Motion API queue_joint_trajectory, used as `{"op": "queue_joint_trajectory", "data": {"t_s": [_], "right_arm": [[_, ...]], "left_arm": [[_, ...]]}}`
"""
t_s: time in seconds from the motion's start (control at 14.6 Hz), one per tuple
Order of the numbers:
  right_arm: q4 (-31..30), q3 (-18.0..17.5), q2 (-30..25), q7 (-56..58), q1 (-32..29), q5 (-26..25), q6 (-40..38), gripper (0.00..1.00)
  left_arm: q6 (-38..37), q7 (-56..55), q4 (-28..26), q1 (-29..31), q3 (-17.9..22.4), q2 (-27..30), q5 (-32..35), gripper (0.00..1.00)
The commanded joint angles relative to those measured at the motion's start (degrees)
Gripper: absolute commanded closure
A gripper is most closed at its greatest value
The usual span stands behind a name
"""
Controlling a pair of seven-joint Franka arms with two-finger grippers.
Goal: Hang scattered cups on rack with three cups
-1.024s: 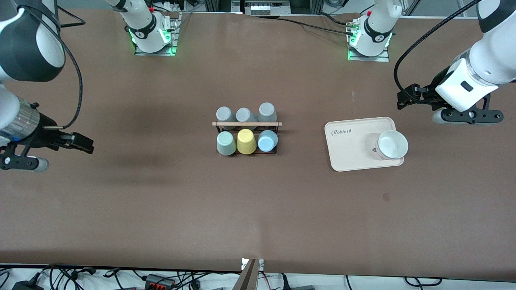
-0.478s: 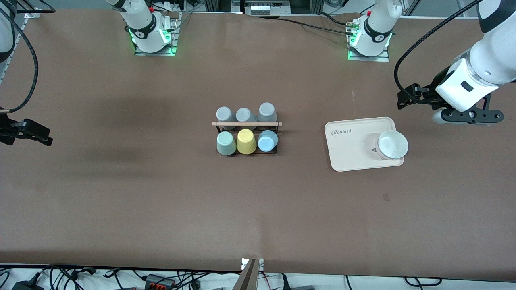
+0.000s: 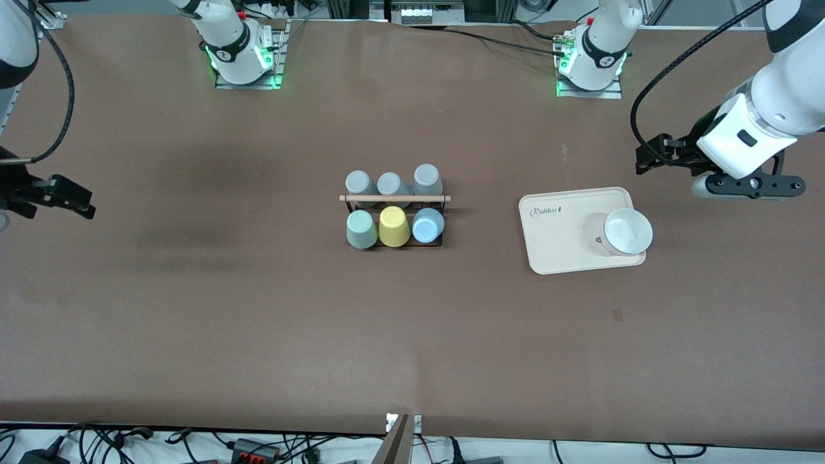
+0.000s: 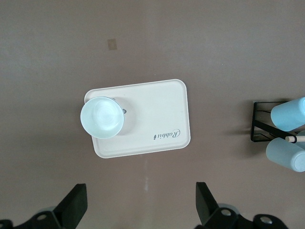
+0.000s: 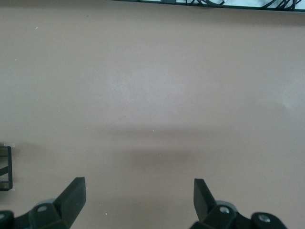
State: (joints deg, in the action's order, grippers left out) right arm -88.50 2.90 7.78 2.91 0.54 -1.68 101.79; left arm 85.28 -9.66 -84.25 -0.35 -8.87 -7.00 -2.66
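Note:
A black wire rack (image 3: 394, 198) with a wooden rod stands mid-table. A sage green cup (image 3: 361, 229) and a light blue cup (image 3: 428, 225) sit upside down on its row nearer the front camera, either side of a yellow cup (image 3: 394, 226). Three grey cups (image 3: 391, 183) fill the farther row. My left gripper (image 3: 646, 158) hangs open and empty over bare table beside the tray; its wrist view shows the rack's end (image 4: 255, 124) and the light blue cup (image 4: 288, 113). My right gripper (image 3: 77, 201) is open and empty at the right arm's end of the table.
A cream tray (image 3: 561, 232) lies toward the left arm's end, carrying a pale upright cup (image 3: 627, 231), also seen as the pale cup (image 4: 102, 117) on the tray (image 4: 162, 109) in the left wrist view. Cables run along the table's edges.
The right arm has pulled back from the table's middle toward its own end, and its gripper has risen slightly. The left arm and all cups are unmoved.

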Motion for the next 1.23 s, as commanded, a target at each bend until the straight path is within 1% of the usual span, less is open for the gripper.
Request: {"op": "queue_joint_trajectory", "data": {"t_s": [0.0,0.07,0.27,0.41,0.55,1.16], "right_arm": [[-12.56,-0.44,-8.13,0.95,-0.1,-0.78,5.95,0.0],[-13.27,-0.44,-8.66,0.95,-0.01,-0.78,5.7,0.0],[-12.84,-0.62,-8.84,1.83,-0.01,-0.78,4.3,0.0],[-10.83,-0.62,-7.97,2.97,-0.01,-0.6,1.58,0.0],[-10.38,-0.27,-8.05,3.15,-0.19,-0.34,-0.01,0.0],[-9.59,-0.26,-8.31,2.45,-0.1,0.01,-0.1,0.0]], "left_arm": [[-0.64,1.57,0.05,0.09,0.44,0.41,-0.68,0.0],[-0.64,1.57,0.05,0.09,0.44,0.41,-0.68,0.0],[-0.64,1.66,0.05,0.09,0.44,0.41,-0.68,0.0],[-0.64,1.66,0.05,0.09,0.44,0.41,-0.76,0.0],[-0.64,1.75,0.05,0.09,0.52,0.41,-0.76,0.0],[-0.64,1.75,0.05,0.09,0.7,0.41,-0.85,0.0]]}}
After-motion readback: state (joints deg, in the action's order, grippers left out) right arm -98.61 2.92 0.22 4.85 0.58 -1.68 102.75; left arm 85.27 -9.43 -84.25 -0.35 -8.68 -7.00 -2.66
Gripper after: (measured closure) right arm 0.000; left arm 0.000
